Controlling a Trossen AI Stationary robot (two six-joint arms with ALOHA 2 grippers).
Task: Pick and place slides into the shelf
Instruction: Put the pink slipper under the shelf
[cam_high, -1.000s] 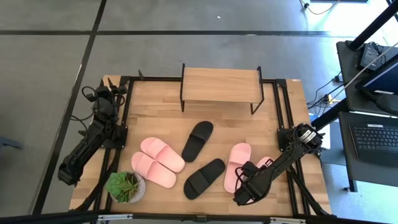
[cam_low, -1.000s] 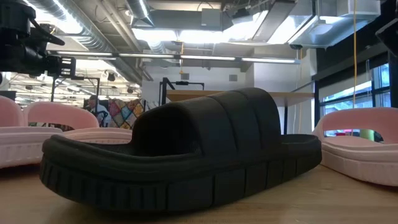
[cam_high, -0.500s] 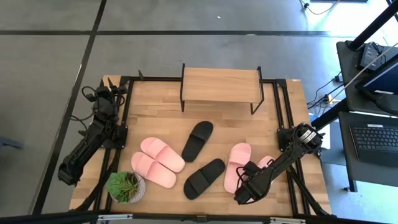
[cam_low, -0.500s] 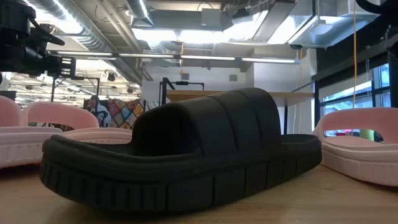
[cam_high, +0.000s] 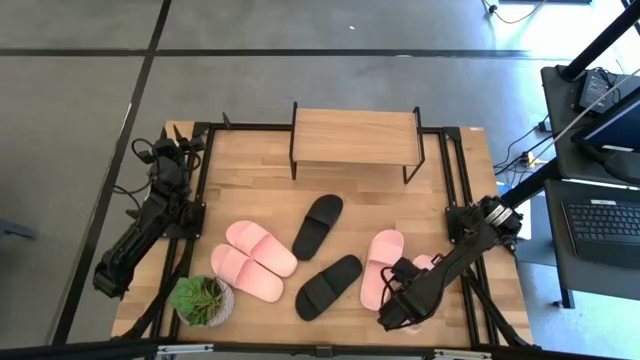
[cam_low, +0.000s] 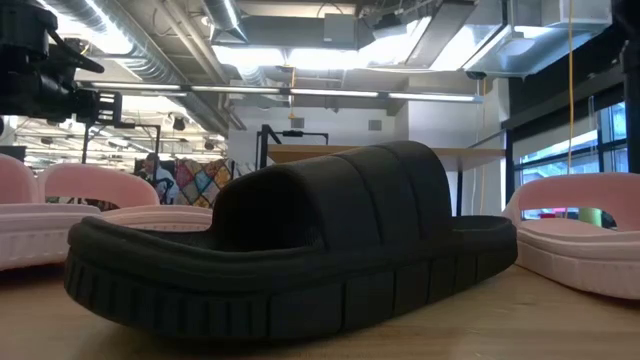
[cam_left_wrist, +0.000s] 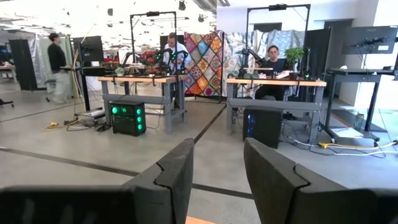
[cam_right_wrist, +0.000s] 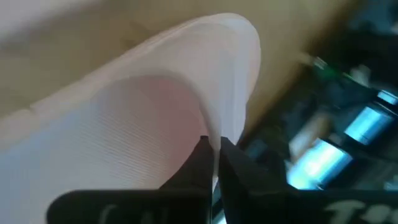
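Observation:
The shelf (cam_high: 355, 138) stands at the table's far edge with nothing on its plank. Two pink slides (cam_high: 255, 260) lie side by side at the near left. Two black slides (cam_high: 318, 224) (cam_high: 329, 286) lie in the middle, soles on the table, with a third pink slide (cam_high: 381, 266) to their right. Another pink slide (cam_high: 429, 261) lies mostly hidden under my right arm. My right gripper (cam_right_wrist: 214, 152) is shut on it at the near right. My left gripper (cam_left_wrist: 217, 162) waits open beyond the table's left edge (cam_high: 105, 283). My right gripper pinches the thin raised edge (cam_right_wrist: 219, 132) at a rounded end of the pink slide between its two fingertips (cam_right_wrist: 202, 155), one on the ribbed inner side and one outside. In the high view the arm covers the hold, so I cannot tell whether the slide is lifted.
A small potted green plant (cam_high: 203, 298) stands at the near left corner beside the two pink slides. Black metal rails (cam_high: 447, 170) run along both sides of the table. In the low view the nearer black slide (cam_low: 290, 250) fills the foreground.
My right arm has shifted slightly over the rightmost pink slide. The other slides, the plant and my left arm have kept still.

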